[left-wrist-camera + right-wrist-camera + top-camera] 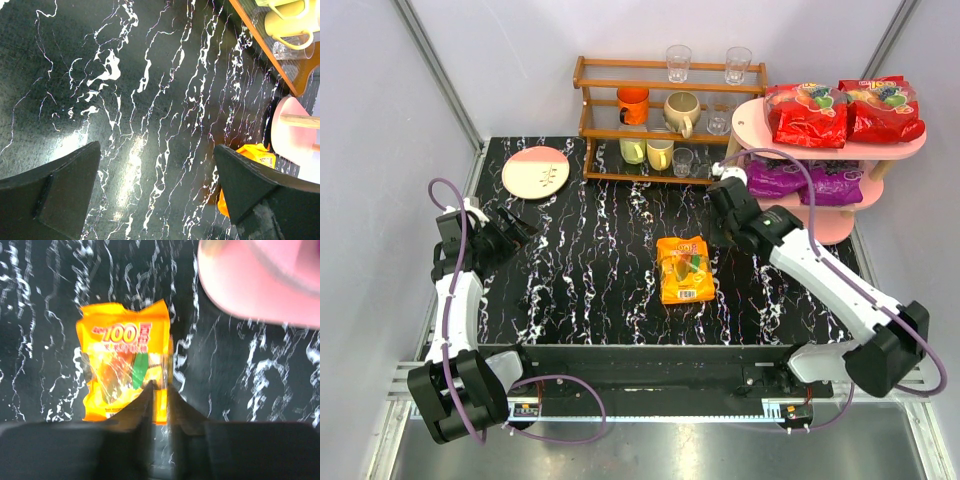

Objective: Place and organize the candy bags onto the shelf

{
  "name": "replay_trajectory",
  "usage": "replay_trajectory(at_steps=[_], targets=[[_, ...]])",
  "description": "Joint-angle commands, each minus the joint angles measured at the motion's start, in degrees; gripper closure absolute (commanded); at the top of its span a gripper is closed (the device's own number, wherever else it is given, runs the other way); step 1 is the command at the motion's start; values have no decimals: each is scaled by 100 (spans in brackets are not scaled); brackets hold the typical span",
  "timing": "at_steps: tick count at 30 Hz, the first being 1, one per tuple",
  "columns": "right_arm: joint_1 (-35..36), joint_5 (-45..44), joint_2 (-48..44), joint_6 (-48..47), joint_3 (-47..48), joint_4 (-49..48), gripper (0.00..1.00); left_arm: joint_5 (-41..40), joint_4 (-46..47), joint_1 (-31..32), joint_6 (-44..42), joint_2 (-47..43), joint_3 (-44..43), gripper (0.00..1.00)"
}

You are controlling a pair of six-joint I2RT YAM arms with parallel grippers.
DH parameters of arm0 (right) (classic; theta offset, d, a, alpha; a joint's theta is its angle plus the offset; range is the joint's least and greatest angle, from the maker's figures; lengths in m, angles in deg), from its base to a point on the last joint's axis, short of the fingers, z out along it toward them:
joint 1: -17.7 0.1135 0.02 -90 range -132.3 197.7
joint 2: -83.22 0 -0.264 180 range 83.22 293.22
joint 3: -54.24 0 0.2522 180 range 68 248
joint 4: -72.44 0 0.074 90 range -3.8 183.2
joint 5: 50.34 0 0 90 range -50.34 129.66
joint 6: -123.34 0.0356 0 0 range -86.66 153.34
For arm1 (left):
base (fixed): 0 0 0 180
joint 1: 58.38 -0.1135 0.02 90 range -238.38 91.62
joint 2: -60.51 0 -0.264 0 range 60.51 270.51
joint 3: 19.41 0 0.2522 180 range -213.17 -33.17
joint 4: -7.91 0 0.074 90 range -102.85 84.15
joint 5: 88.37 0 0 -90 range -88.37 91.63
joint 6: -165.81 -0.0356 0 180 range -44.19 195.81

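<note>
The orange bag (685, 270) lies flat near the middle of the table (600, 220), a little toward the right edge and touching nothing else. In the right wrist view it (120, 365) lies face up, its printed "100" readable, just beyond the fingertips. The shelf (752, 118) stands at the far right corner. Two red bags (805, 113) (880, 108) lie side by side on its top board, and two purple bags (775, 180) (835, 185) lie side by side on the middle board. The right gripper (723, 225) hangs between the shelf and the orange bag; in its own camera (161, 386) the fingers are pressed almost together with nothing between them. The left gripper (515, 232) is near the left edge, its fingers (75, 180) spread wide over bare table and holding nothing. A rack (670, 110) of cups and glasses runs along the far edge, and a plate (535, 172) sits near the far left corner.
</note>
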Motion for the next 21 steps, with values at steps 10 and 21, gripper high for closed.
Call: replay_trajectory(at_steps=[10,21], targets=[[-24,872,-1448,1417,-2750,-1300,9,162,217,-57,-25,-20,-50,1],[-199,2059,-817,1946,-4158,-3867,12,171,200,-57,-34,-55,-23,1]])
